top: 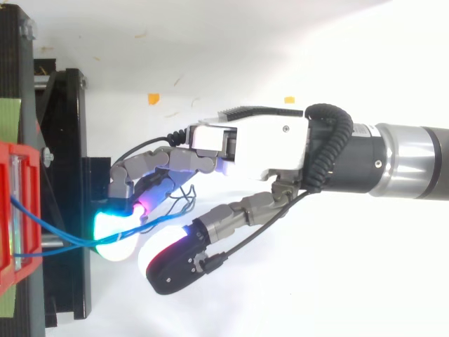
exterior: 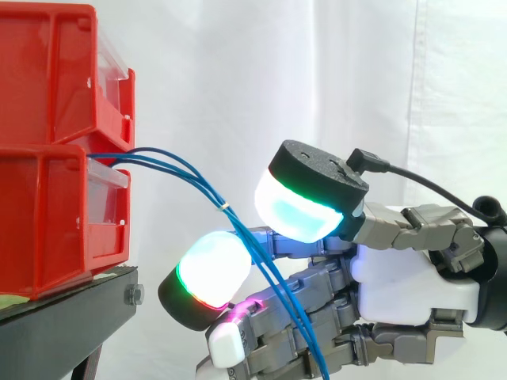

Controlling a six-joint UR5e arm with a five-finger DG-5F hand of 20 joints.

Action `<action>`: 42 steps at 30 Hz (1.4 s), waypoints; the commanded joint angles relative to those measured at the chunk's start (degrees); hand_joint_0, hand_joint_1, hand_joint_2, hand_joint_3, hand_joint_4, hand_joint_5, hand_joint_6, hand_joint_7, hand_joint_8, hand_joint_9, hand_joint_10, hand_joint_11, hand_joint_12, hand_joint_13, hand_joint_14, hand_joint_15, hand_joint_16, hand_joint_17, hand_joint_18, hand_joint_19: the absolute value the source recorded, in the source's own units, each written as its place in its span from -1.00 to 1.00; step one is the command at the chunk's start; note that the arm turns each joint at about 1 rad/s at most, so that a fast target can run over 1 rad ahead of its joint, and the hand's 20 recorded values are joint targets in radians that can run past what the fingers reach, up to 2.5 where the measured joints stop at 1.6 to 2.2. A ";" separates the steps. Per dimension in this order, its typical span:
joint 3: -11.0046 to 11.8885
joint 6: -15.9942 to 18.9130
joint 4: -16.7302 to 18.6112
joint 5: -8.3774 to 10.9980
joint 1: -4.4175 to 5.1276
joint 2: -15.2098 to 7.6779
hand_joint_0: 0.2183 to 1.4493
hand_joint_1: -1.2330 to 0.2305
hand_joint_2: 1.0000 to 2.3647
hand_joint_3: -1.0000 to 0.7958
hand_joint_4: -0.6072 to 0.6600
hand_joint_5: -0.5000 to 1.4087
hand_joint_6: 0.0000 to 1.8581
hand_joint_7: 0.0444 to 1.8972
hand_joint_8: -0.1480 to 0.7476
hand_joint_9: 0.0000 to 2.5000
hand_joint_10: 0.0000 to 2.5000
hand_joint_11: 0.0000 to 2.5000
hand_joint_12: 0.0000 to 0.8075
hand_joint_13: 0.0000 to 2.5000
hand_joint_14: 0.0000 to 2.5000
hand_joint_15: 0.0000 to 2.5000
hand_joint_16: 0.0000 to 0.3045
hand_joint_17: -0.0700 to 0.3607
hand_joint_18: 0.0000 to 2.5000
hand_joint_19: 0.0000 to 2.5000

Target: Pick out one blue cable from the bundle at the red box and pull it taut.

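Note:
Several thin blue cables (exterior: 182, 170) come out between the two stacked red bins (exterior: 47, 79) at the left and sag down to the right, held together by a small tie. My hand (exterior: 396, 277) reaches in from the right, below and beside the bins. The cables run through the gap between the thumb pad (exterior: 297, 210), glowing cyan and green, and a finger pad (exterior: 210, 273), glowing white, green and red. The two pads stand apart and do not pinch the cables. From above, the blue cables (top: 49, 228) lead from the red bin (top: 10, 210) across the glowing finger pad (top: 116, 235).
The bins rest on a black stand (exterior: 63, 317) whose edge lies just left of my fingers. A white curtain hangs behind. From above, small orange tape bits (top: 153, 98) lie on the white floor, and a green strip (top: 8, 119) marks the stand.

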 commanded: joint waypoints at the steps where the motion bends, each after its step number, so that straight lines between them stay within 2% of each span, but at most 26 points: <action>1: 0.01 0.05 -0.06 0.00 -0.03 0.01 -0.40 -0.03 -0.98 -0.28 0.03 -0.59 -0.46 0.24 -0.22 -0.38 -0.99 -0.64 -0.31 -0.45 -0.99 -0.80 -0.77 -0.30 -0.65 -0.64; 13: 0.27 0.76 -0.41 0.00 -0.21 0.10 -0.41 0.00 -0.98 -0.28 -0.01 -0.60 -0.35 0.06 -0.22 -0.36 -0.99 -0.61 -0.30 -0.44 -0.99 -0.79 -0.77 -0.30 -0.64 -0.63; 18: 0.89 1.72 -1.03 -1.14 -0.65 0.01 -0.37 0.02 -0.97 -0.24 0.00 -0.62 -0.24 -0.11 -0.21 -0.36 -0.98 -0.61 -0.30 -0.44 -0.99 -0.78 -0.77 -0.30 -0.64 -0.62; 22: 2.64 2.16 -3.66 -1.58 -0.73 0.01 -0.37 0.03 -0.97 -0.21 0.00 -0.64 -0.17 -0.22 -0.21 -0.38 -0.98 -0.59 -0.29 -0.44 -0.99 -0.77 -0.77 -0.30 -0.64 -0.62; 30: 3.96 2.25 -6.21 -1.67 -0.82 0.01 -0.39 -0.02 -0.97 -0.16 0.06 -0.66 -0.07 -0.34 -0.21 -0.39 -0.98 -0.57 -0.28 -0.44 -0.99 -0.77 -0.76 -0.30 -0.63 -0.62; 34: 3.96 2.25 -6.30 -1.76 -1.00 0.01 -0.43 -0.06 -0.97 -0.21 0.07 -0.66 -0.06 -0.36 -0.20 -0.39 -0.98 -0.56 -0.27 -0.43 -0.99 -0.77 -0.76 -0.29 -0.63 -0.62; 42: 4.05 2.25 -6.04 -2.11 -1.00 0.10 -0.52 -0.11 -1.00 -0.44 0.10 -0.65 -0.06 -0.38 -0.16 -0.36 -0.98 -0.56 -0.24 -0.42 -0.99 -0.78 -0.74 -0.26 -0.60 -0.64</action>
